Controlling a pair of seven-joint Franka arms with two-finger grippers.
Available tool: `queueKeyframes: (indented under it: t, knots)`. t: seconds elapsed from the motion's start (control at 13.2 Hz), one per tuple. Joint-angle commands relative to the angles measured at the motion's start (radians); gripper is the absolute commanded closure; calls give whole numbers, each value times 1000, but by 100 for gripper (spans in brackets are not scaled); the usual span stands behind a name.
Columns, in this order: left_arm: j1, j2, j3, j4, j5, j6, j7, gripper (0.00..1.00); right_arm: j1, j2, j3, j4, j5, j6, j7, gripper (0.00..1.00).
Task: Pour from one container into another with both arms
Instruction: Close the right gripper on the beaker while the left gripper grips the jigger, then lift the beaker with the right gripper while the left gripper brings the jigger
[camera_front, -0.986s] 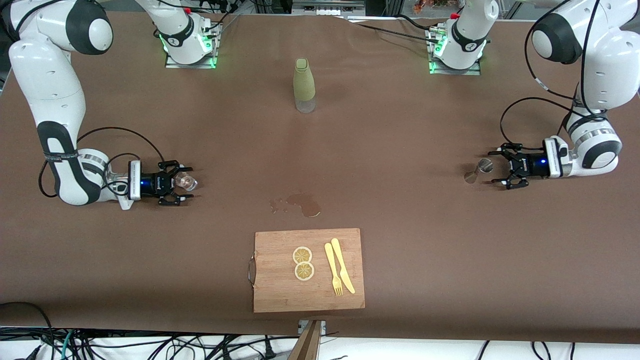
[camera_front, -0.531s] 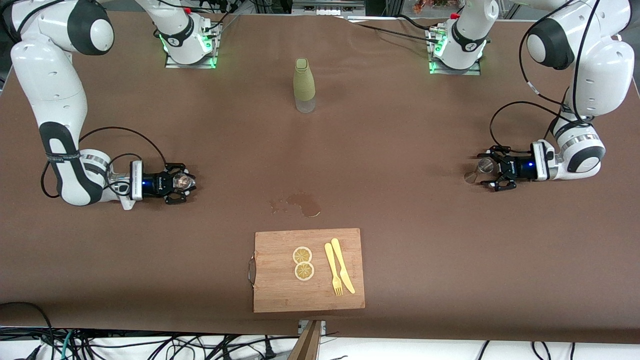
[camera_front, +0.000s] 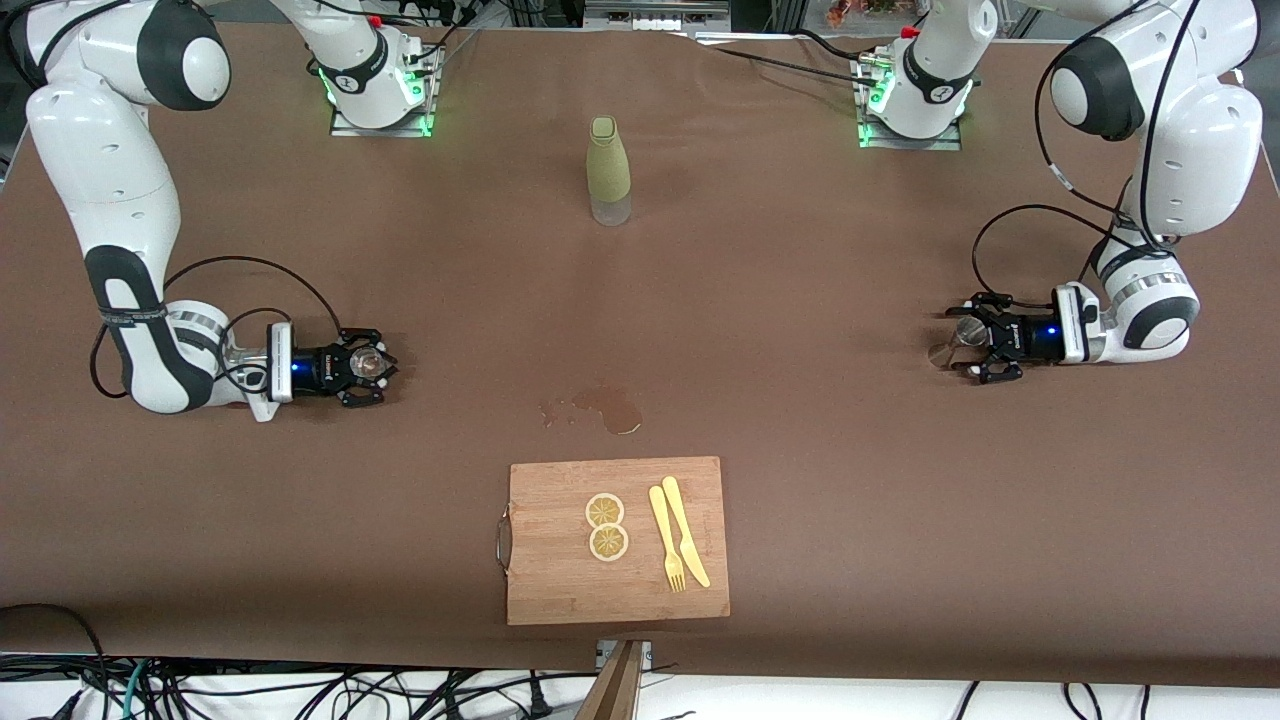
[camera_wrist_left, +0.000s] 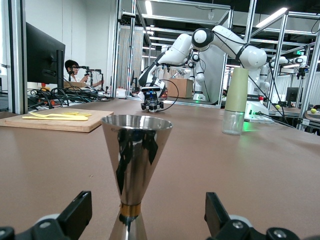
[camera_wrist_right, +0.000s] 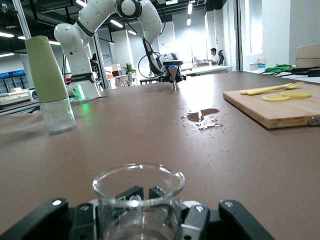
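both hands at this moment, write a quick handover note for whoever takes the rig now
Left hand: low at the left arm's end of the table, open around the metal jigger, no grip visible.
Right hand: low at the right arm's end, around the glass beaker; grip cannot be judged.
Done: both hands are at their containers.
Left: close, lift, meet and pour. Note the spill beside the cutting board.

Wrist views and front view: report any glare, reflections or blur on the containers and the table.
Left wrist view: the metal jigger mirrors dark shapes on its cone; the left gripper's fingers are soft at the edge.
Right wrist view: the glass beaker rim catches highlights; the spill gleams.
Front view: even light; short shadows beside the right gripper and bottle.
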Motion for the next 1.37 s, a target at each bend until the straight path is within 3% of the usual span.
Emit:
queueKeyframes:
  t: [0.0,0.3,0.53,0.61,0.76,0.83,0.91,1.29]
  knots:
    - [-11,14,8,-10,-23,4,195,11,2,7,48,17,21,-31,47,100]
    - [-10,12,8,-10,-16,4,195,15,89,0,97,57,10,-79,97,100]
    - [-8,12,8,-8,-10,3,196,42,157,0,102,79,21,-76,152,100]
    - [-8,12,8,-8,-10,3,203,45,163,-1,109,91,22,-70,162,100]
    - [-4,14,10,-11,-10,3,224,67,163,-1,117,99,22,-70,176,100]
    - [-2,14,10,-11,-9,4,227,88,163,-1,126,99,22,-70,177,100]
    - [1,16,10,-11,-9,4,230,100,163,-3,131,99,24,-71,179,100]
    - [-5,16,10,-1,-13,15,284,100,195,-35,152,109,59,-62,229,100]
